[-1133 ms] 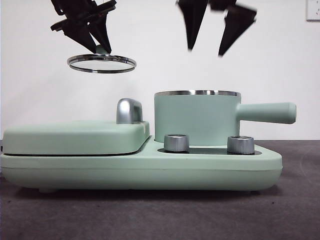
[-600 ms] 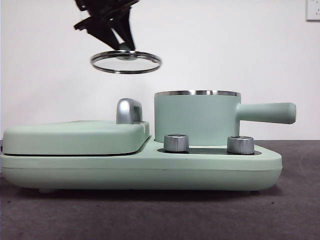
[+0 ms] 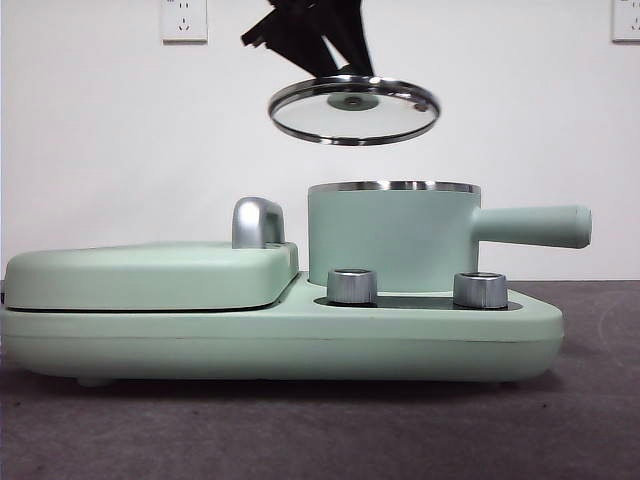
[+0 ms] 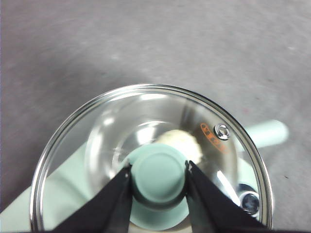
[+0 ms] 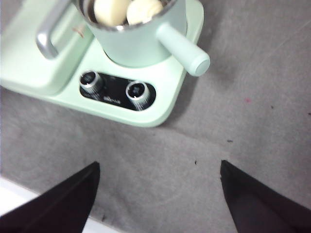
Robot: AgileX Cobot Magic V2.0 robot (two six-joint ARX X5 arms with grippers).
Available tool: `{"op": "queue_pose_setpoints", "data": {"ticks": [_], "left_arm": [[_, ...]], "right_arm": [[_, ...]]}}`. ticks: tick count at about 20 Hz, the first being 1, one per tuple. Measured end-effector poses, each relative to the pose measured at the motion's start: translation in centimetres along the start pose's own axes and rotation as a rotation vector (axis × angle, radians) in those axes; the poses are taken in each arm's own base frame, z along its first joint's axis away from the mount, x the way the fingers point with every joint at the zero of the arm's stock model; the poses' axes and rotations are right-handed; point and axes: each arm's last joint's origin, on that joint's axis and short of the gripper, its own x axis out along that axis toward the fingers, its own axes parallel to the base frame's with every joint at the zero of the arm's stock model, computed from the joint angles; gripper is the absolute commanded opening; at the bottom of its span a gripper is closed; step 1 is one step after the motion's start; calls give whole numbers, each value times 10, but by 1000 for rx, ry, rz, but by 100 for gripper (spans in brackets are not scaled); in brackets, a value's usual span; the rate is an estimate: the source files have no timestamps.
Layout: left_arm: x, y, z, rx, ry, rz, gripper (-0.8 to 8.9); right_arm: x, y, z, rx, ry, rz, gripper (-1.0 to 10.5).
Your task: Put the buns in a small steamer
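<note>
The small steamer [image 3: 395, 238] stands open on the right of the mint-green cooker, its straight handle [image 3: 530, 225] pointing right. My left gripper [image 3: 340, 62] is shut on the green knob [image 4: 159, 175] of the glass lid [image 3: 353, 110] and holds the lid, slightly tilted, in the air just above the steamer's rim. Both buns lie inside the steamer [image 5: 141, 41]: the smooth one [image 5: 111, 10] beside the ridged one [image 5: 144, 9]. One bun [image 4: 181, 141] shows through the glass. My right gripper [image 5: 160, 194] is open and empty, high above the table in front of the cooker.
The flat griddle [image 3: 150, 272] with its chrome handle [image 3: 258, 222] fills the cooker's left half. Two steel dials [image 3: 352, 286] [image 3: 480, 290] sit on the front panel below the steamer. Grey table surface [image 5: 252, 121] lies around the cooker.
My left gripper has carried the lid rightward from over the griddle to above the steamer. The right gripper has left the front view.
</note>
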Motion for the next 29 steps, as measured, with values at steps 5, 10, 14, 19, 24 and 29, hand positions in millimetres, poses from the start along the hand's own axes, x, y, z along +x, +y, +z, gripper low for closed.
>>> {"op": "queue_pose_setpoints", "data": {"ticks": [5,10,14,19,24,29], "left_arm": [[10,-20,5,67,-51,-29,16],[34,-19,-11,83,-5,-8,16],[38,-15,-12,89,-6,1,16],[47,-13,-11,100,-25,2,16],[68,-11,-16,95,10,-10,16],[70,-12,-17,97,17,-13,16]], "right_arm": [[-24,-5,-20,0,-137,41,392],[-25,-4,-19,-1,-152,50,392],[-26,-1,-14,-11,-199,111,392],[-27,2,-9,-34,-238,182,392],[-27,2,-9,-34,-238,182,392],[-27,2,-9,-34,-239,181,391]]}}
